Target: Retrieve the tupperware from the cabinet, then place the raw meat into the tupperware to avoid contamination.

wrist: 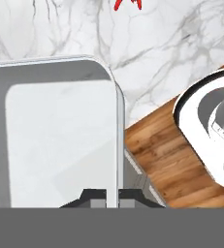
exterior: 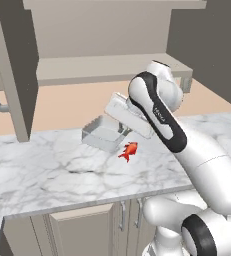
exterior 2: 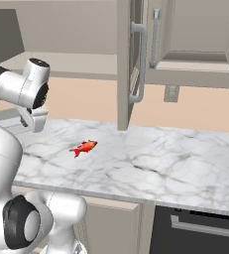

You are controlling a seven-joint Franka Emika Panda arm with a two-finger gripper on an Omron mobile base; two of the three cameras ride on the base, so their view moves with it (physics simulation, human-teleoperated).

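My gripper is shut on the thin right wall of the tupperware, a shallow translucent grey box. In the left base view the tupperware hangs slightly tilted just above the marble counter, with the gripper at its right rim. The raw meat, a small red fish-shaped piece, lies on the counter just right of and nearer than the box. The meat also shows in the right base view, and its tail at the top of the hand view. The cabinet stands open behind.
One open cabinet door juts out over the counter at the left; the same door has a long bar handle. Wooden floor lies beyond the counter's front edge. Base cabinet doors sit below the counter.
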